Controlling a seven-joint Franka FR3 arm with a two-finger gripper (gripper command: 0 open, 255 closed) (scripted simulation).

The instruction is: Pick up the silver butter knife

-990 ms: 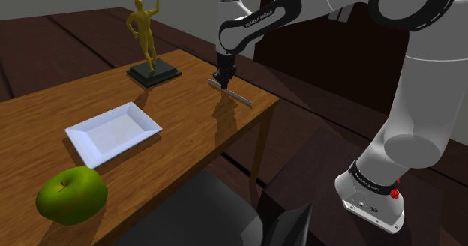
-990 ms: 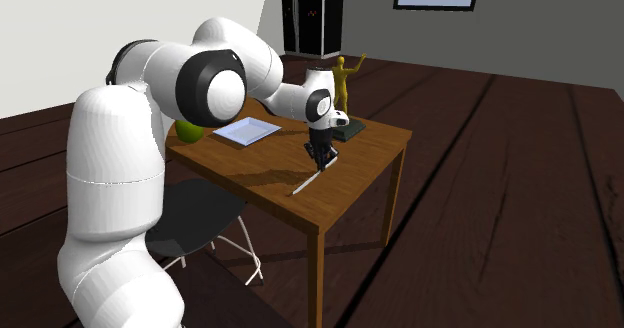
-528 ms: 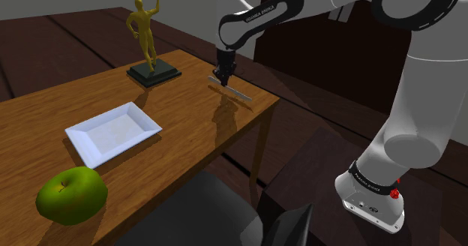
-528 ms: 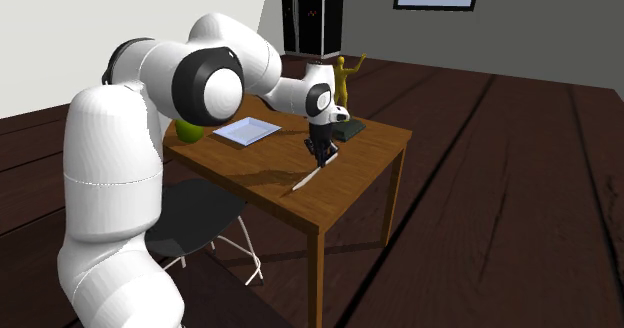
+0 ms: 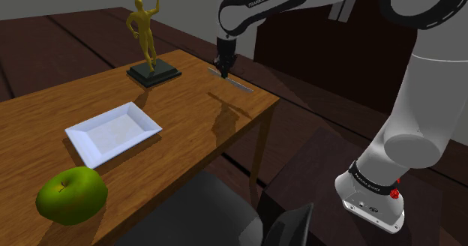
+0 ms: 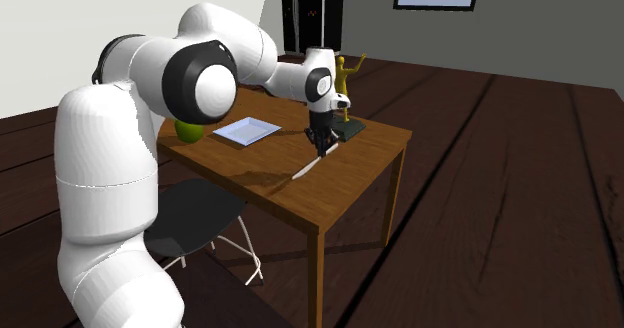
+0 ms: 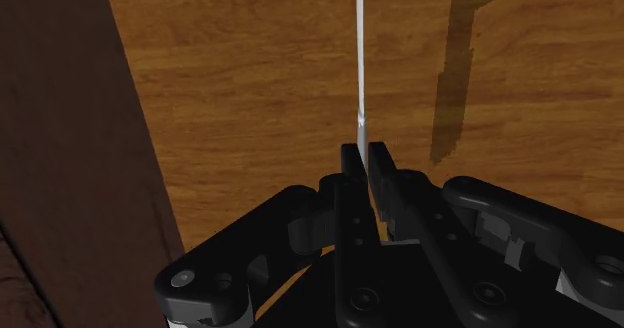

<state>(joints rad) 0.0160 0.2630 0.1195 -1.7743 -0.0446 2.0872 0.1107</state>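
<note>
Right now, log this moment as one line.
end effector: shut on butter knife | butter knife: clear of wooden table, shadow beneath | tray, apple, figurine: on table, apart from end effector

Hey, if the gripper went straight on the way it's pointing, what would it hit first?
Most likely the wooden table straight below the gripper, near the edge. The butter knife it clasps would probably touch the wood first; the gap is hard to judge.

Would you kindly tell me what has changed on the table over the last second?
The end effector, shut on the butter knife, has risen and carried the knife up off the table. The gold figurine, white tray and green apple stayed put.
</note>
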